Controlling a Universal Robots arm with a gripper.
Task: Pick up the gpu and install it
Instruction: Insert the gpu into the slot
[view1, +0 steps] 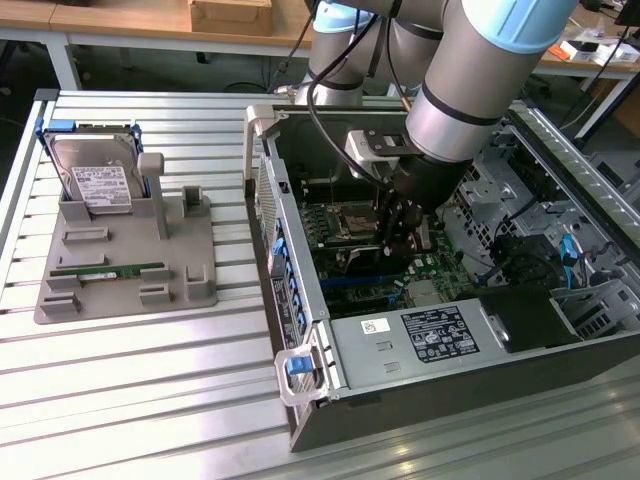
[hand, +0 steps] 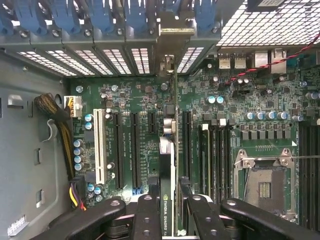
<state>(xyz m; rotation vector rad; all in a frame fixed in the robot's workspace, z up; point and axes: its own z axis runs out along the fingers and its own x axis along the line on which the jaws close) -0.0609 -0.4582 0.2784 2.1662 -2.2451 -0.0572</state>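
Now gripper (hand: 167, 210) jaws clamped on gpu (hand: 167, 165) edge-on over motherboard (hand: 130, 145); hard drive (view1: 98, 180) on tray well apart.

Setting: robotics lab or assembly test workshop. Evidence: ribbed aluminium worktable (view1: 150, 390) across the lower frame; open desktop computer case (view1: 440, 350) at centre right with exposed motherboard (hand: 150, 130); grey parts fixture (view1: 130, 270) at left holding a hard drive (view1: 95, 180); wooden benches (view1: 130, 20) and cabling along the upper edge; industrial robot arm (view1: 470, 80) overhead.
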